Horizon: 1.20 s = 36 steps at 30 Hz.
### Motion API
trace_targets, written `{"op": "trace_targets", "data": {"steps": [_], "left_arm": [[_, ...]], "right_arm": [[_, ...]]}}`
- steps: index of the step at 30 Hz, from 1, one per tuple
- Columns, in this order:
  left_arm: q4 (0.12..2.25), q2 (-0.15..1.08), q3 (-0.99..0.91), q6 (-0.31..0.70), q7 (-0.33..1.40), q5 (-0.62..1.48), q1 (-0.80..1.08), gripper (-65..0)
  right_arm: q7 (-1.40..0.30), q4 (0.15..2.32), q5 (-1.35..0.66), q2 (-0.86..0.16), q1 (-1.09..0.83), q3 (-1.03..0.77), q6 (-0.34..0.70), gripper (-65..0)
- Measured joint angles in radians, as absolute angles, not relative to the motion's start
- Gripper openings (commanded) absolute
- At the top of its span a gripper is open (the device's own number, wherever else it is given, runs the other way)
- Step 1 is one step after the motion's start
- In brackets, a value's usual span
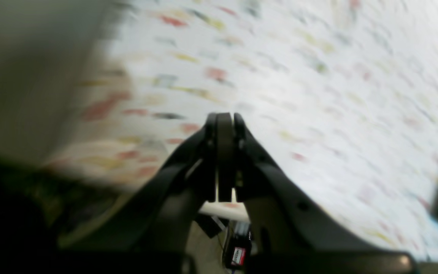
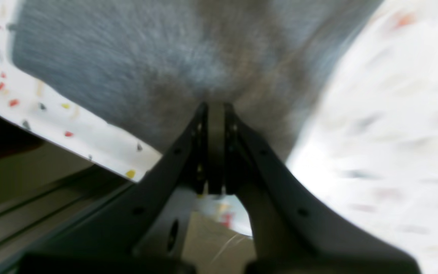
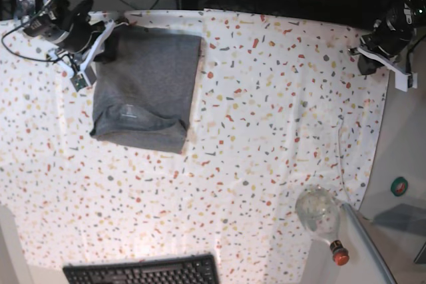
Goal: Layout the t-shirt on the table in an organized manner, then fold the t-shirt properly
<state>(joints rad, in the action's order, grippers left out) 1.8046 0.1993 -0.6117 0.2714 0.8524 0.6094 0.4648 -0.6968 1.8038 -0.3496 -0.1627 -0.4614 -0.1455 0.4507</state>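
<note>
The dark-grey t-shirt lies folded into a rectangle at the back left of the speckled table. It fills the top of the right wrist view. My right gripper is at the shirt's far left corner. In its wrist view it is shut, its tips over the grey cloth; no cloth shows between the jaws. My left gripper is at the table's far right edge, far from the shirt. In its wrist view it is shut and empty over bare speckled cloth. Both wrist views are motion-blurred.
A clear bottle with a red cap lies at the front right. A black keyboard sits at the front edge. A plain grey side surface runs along the right. The table's edge is close under the right gripper.
</note>
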Motion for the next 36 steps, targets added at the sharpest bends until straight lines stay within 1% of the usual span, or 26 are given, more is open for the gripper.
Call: {"op": "trace_targets", "data": {"steps": [3,5,6,8,10,13,16,19,21,24,25,28,30,33,36], "left_arm": [[1.848,0.204,-0.523,0.277,0.733,0.622,0.5,-65.0],[1.853,0.257,-0.422,0.276,0.669,0.559,0.543,-65.0],[1.85,0.286,-0.358,0.264,0.633,0.496,0.565,-65.0],[1.847,0.331,-0.223,0.263,0.5,0.332,0.603,-65.0],[1.839,0.338,-0.121,0.275,0.364,0.133,0.647,-65.0],[1.764,0.324,-0.078,0.285,0.21,-0.062,0.751,-65.0],[1.667,0.342,-0.078,0.278,0.089,-0.077,0.846,-65.0],[1.62,0.343,-0.077,0.269,-0.038,-0.074,0.92,-65.0],[1.578,0.341,-0.048,0.268,-0.064,-0.075,0.953,-65.0],[1.48,0.337,0.015,0.269,-0.068,-0.075,0.958,-65.0],[1.44,0.333,0.031,0.28,-0.074,-0.074,0.948,-65.0],[1.288,0.314,0.111,0.268,-0.072,-0.077,0.863,-65.0],[1.155,0.278,0.142,0.259,-0.08,-0.072,0.771,-65.0],[0.925,0.215,0.164,0.262,-0.085,-0.079,0.65,-65.0],[0.671,0.178,0.178,0.265,-0.091,-0.068,0.542,-65.0]], "right_arm": [[-0.71,1.927,-0.354,-0.162,-0.507,-0.253,0.453,-65.0],[-0.757,1.958,-0.349,-0.162,-0.533,-0.328,0.454,-65.0],[-0.76,1.957,-0.352,-0.16,-0.548,-0.37,0.454,-65.0],[-0.753,1.957,-0.35,-0.16,-0.595,-0.442,0.454,-65.0],[-0.743,1.957,-0.348,-0.162,-0.669,-0.496,0.462,-65.0],[-0.714,1.951,-0.338,-0.16,-0.803,-0.552,0.563,-65.0],[-0.627,1.937,-0.347,-0.159,-0.948,-0.563,0.63,-65.0],[-0.588,1.879,-0.358,-0.154,-1.055,-0.56,0.641,-65.0],[-0.586,1.768,-0.339,-0.163,-1.065,-0.527,0.625,-65.0],[-0.571,1.56,-0.313,-0.179,-1.025,-0.426,0.627,-65.0],[-0.554,1.491,-0.269,-0.183,-1.003,-0.381,0.629,-65.0],[-0.447,1.284,-0.087,-0.171,-0.907,-0.26,0.633,-65.0],[-0.381,1.113,-0.026,-0.16,-0.805,-0.207,0.63,-65.0],[-0.302,0.786,0.022,-0.16,-0.618,-0.189,0.636,-65.0],[-0.131,0.423,0.059,-0.223,-0.421,-0.184,0.627,-65.0]]}}
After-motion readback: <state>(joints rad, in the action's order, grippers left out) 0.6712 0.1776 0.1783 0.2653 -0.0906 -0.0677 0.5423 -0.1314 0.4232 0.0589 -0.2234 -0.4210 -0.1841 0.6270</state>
